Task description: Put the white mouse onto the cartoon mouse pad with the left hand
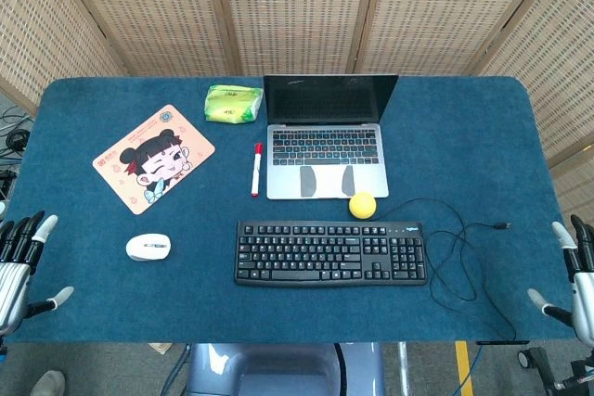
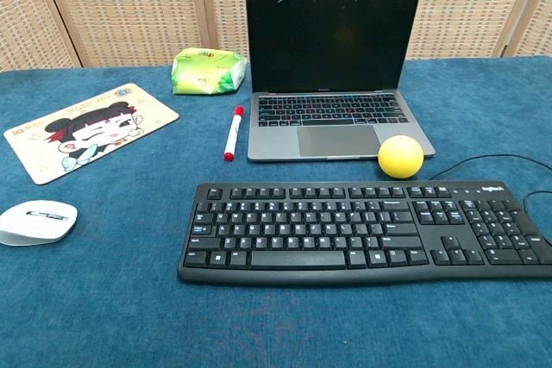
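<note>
A white mouse (image 1: 148,247) (image 2: 36,221) lies on the blue table, left of the keyboard. The cartoon mouse pad (image 1: 153,157) (image 2: 86,130), showing a girl's face, lies farther back and slightly right of the mouse, with nothing on it. At the table's front left edge, my left hand (image 1: 20,261) hovers with fingers spread and empty, well left of the mouse. My right hand (image 1: 573,277) is at the front right edge, fingers apart and empty. Neither hand appears in the chest view.
A black keyboard (image 1: 330,252) (image 2: 362,230) sits front centre, its cable (image 1: 455,238) looping to the right. Behind it are a yellow ball (image 1: 362,205) (image 2: 401,157), an open laptop (image 1: 325,136) (image 2: 332,75), a red-capped marker (image 1: 256,169) (image 2: 232,134) and a green tissue pack (image 1: 233,104) (image 2: 207,71).
</note>
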`<state>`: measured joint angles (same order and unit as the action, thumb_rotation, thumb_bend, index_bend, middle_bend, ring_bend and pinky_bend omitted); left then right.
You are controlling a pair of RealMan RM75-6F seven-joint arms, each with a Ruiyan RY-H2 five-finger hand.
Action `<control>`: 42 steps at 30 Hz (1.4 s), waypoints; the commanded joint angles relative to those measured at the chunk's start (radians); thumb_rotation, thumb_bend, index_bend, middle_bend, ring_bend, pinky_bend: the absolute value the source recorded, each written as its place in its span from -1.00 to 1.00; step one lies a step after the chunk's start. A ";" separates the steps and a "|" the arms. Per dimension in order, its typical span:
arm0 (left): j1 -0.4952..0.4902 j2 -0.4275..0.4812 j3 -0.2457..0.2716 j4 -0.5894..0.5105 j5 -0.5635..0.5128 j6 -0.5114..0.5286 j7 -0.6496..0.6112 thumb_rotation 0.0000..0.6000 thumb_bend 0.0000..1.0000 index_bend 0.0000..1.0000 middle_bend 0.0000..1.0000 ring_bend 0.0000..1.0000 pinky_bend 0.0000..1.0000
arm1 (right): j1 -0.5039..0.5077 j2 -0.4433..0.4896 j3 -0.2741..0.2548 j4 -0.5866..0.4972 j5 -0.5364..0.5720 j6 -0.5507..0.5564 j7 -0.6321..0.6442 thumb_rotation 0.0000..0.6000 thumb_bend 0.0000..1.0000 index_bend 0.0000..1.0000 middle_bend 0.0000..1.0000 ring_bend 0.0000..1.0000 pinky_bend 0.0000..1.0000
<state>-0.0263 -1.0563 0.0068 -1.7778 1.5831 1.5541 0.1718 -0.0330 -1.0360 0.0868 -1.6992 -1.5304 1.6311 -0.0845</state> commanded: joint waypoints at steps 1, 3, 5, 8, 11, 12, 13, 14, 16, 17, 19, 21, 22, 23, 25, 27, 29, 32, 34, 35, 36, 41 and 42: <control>-0.001 0.001 0.000 0.000 -0.001 -0.003 -0.001 1.00 -1.00 -1.00 -1.00 -1.00 -1.00 | 0.000 0.001 0.000 -0.002 0.002 -0.002 0.004 1.00 -1.00 -1.00 -1.00 -1.00 -1.00; -0.004 0.001 0.000 0.001 -0.002 -0.009 0.000 1.00 -1.00 -1.00 -1.00 -1.00 -1.00 | -0.001 0.001 0.000 0.000 0.004 -0.002 0.005 1.00 -1.00 -1.00 -1.00 -1.00 -1.00; -0.008 -0.001 0.002 0.000 -0.001 -0.019 0.001 1.00 -1.00 -1.00 -1.00 -1.00 -1.00 | -0.001 0.002 0.001 0.000 0.006 -0.002 0.011 1.00 -1.00 -1.00 -1.00 -1.00 -1.00; -0.025 -0.004 0.003 0.000 0.001 -0.049 -0.001 1.00 -1.00 -1.00 -1.00 -1.00 -1.00 | -0.002 0.007 0.004 -0.001 0.013 -0.003 0.031 1.00 -1.00 -1.00 -1.00 -1.00 -1.00; -0.075 -0.035 -0.016 0.019 -0.007 -0.117 -0.013 1.00 -1.00 -1.00 -1.00 -1.00 -0.93 | -0.003 0.013 0.009 0.000 0.023 -0.003 0.052 1.00 -1.00 -1.00 -1.00 -1.00 -1.00; -0.118 -0.058 -0.026 0.046 0.000 -0.172 -0.054 1.00 -1.00 -1.00 -1.00 -1.00 -0.88 | -0.002 0.014 0.010 0.001 0.028 -0.005 0.060 1.00 -1.00 -1.00 -1.00 -1.00 -1.00; -0.148 -0.073 -0.031 0.071 0.008 -0.209 -0.094 1.00 -1.00 -1.00 -1.00 -1.00 -0.80 | -0.002 0.015 0.011 0.002 0.030 -0.008 0.064 1.00 -1.00 -1.00 -1.00 -1.00 -1.00; -0.170 -0.083 -0.032 0.092 0.015 -0.237 -0.130 1.00 -1.00 -1.00 -1.00 -0.98 -0.73 | -0.002 0.016 0.011 0.002 0.032 -0.009 0.067 1.00 -1.00 -1.00 -1.00 -1.00 -1.00; -0.227 -0.100 -0.030 0.126 0.016 -0.328 -0.180 1.00 -0.99 -1.00 -0.95 -0.93 -0.64 | 0.000 0.017 0.012 0.003 0.036 -0.015 0.075 1.00 -1.00 -1.00 -1.00 -1.00 -1.00; -0.243 -0.104 -0.031 0.133 0.008 -0.356 -0.175 1.00 -0.98 -0.99 -0.90 -0.89 -0.61 | 0.001 0.017 0.013 0.003 0.038 -0.017 0.077 1.00 -1.00 -1.00 -1.00 -1.00 -1.00; -0.275 -0.113 -0.033 0.138 -0.018 -0.419 -0.121 1.00 -0.96 -0.94 -0.85 -0.86 -0.59 | 0.002 0.018 0.013 0.004 0.040 -0.021 0.081 1.00 -1.00 -1.00 -1.00 -1.00 -1.00; -0.299 -0.130 -0.041 0.137 -0.061 -0.470 -0.054 1.00 -0.94 -0.88 -0.82 -0.86 -0.59 | 0.004 0.018 0.014 0.007 0.044 -0.024 0.084 1.00 -1.00 -1.00 -1.00 -1.00 -1.00; -0.310 -0.141 -0.045 0.138 -0.086 -0.493 -0.026 1.00 -0.92 -0.86 -0.81 -0.86 -0.59 | 0.004 0.018 0.015 0.008 0.046 -0.025 0.086 1.00 -1.00 -1.00 -1.00 -1.00 -1.00; -0.322 -0.155 -0.050 0.145 -0.117 -0.521 0.002 1.00 -0.91 -0.84 -0.80 -0.86 -0.59 | 0.004 0.018 0.016 0.009 0.049 -0.027 0.091 1.00 -1.00 -1.00 -1.00 -1.00 -1.00; -0.341 -0.183 -0.062 0.161 -0.173 -0.558 0.045 1.00 -0.91 -0.83 -0.80 -0.86 -0.59 | 0.004 0.019 0.017 0.013 0.054 -0.030 0.099 1.00 -1.00 -1.00 -1.00 -1.00 -1.00; -0.356 -0.208 -0.070 0.177 -0.216 -0.584 0.062 1.00 -0.91 -0.82 -0.80 -0.86 -0.59 | 0.005 0.020 0.019 0.015 0.058 -0.032 0.107 1.00 -1.00 -1.00 -1.00 -1.00 -1.00; -0.366 -0.228 -0.074 0.195 -0.240 -0.598 0.065 1.00 -0.91 -0.81 -0.80 -0.86 -0.59 | 0.005 0.020 0.020 0.017 0.061 -0.033 0.111 1.00 -1.00 -1.00 -1.00 -1.00 -1.00; -0.378 -0.258 -0.072 0.227 -0.262 -0.615 0.070 1.00 -0.90 -0.78 -0.80 -0.86 -0.59 | 0.007 0.020 0.021 0.019 0.064 -0.036 0.116 1.00 -1.00 -1.00 -1.00 -1.00 -1.00; -0.386 -0.276 -0.070 0.248 -0.275 -0.628 0.069 1.00 -0.89 -0.76 -0.80 -0.86 -0.59 | 0.007 0.020 0.022 0.020 0.066 -0.038 0.118 1.00 -1.00 -1.00 -1.00 -1.00 -1.00; -0.391 -0.287 -0.070 0.262 -0.282 -0.635 0.067 1.00 -0.87 -0.75 -0.80 -0.85 -0.59 | 0.008 0.020 0.022 0.021 0.068 -0.039 0.120 1.00 -1.00 -1.00 -1.00 -1.00 -1.00; -0.395 -0.299 -0.070 0.277 -0.289 -0.641 0.063 1.00 -0.86 -0.75 -0.80 -0.85 -0.59 | 0.008 0.020 0.023 0.022 0.068 -0.040 0.121 1.00 -1.00 -1.00 -1.00 -1.00 -1.00; -0.412 -0.343 -0.075 0.337 -0.308 -0.661 0.019 1.00 -0.78 -0.62 -0.71 -0.77 -0.49 | 0.008 0.018 0.025 0.026 0.077 -0.043 0.124 1.00 -1.00 -1.00 -1.00 -1.00 -1.00; -0.415 -0.353 -0.074 0.356 -0.314 -0.659 0.029 1.00 -0.78 -0.61 -0.71 -0.76 -0.48 | 0.010 0.015 0.026 0.027 0.082 -0.046 0.120 1.00 -1.00 -1.00 -1.00 -1.00 -1.00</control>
<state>-0.4330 -1.3930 -0.0666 -1.4434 1.2786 0.8991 0.1956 -0.0238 -1.0191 0.1123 -1.6732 -1.4504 1.5867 0.0366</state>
